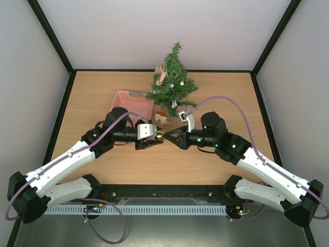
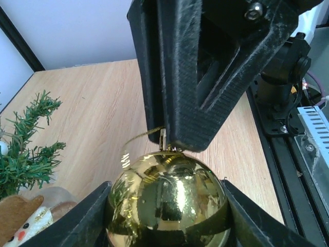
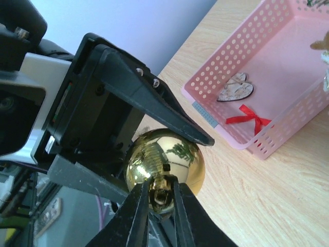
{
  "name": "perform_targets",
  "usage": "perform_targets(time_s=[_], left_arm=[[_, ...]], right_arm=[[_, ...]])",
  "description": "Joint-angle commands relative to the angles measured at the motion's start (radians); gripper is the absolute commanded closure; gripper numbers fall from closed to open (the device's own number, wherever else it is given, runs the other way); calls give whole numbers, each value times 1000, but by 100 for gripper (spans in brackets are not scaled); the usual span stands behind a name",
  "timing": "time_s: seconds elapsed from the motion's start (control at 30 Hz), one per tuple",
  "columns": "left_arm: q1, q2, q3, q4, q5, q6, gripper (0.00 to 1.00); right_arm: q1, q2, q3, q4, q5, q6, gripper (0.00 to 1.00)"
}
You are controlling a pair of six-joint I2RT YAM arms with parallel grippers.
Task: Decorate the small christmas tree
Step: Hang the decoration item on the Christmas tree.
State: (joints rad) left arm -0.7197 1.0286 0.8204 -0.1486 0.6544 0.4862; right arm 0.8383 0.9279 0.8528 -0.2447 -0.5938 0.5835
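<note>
Bauble (image 2: pixel 167 206) of shiny gold sits clamped in the left hand (image 1: pixel 155 139) while the right hand (image 1: pixel 171 137) pinches its cap (image 3: pixel 161 193).

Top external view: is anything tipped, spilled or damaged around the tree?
Nothing clearly wrong. The small christmas tree stands upright, the pink basket sits level, and the gold bauble looks intact. A snowman ornament lies at the tree's foot.

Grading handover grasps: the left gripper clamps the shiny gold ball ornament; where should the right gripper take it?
Probably at the small metal cap on the shiny gold ball ornament, approached head-on, opposite the left gripper. The sphere is smooth and its sides are taken by that gripper's fingers; the cap sticks out towards the right gripper.
</note>
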Motion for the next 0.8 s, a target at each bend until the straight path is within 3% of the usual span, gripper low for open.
perform_targets(time_s=[0.0,0.17,0.37,0.47,0.77], left_arm=[[-3,-2,33,12,18,-12,60],[-3,-10,31,2,29,-21,60],[-3,-15,29,-18,63,-3,59],[-3,-21,24,-15,67,0,59],[-3,-41,23,-39,115,46,59]], right_arm=[[5,-56,-20,17,32,-75,84],[5,-101,13,-19,72,-156,69],[5,-129,37,-22,74,-247,71],[5,-114,21,21,72,-182,74],[5,-46,6,111,27,30,69]])
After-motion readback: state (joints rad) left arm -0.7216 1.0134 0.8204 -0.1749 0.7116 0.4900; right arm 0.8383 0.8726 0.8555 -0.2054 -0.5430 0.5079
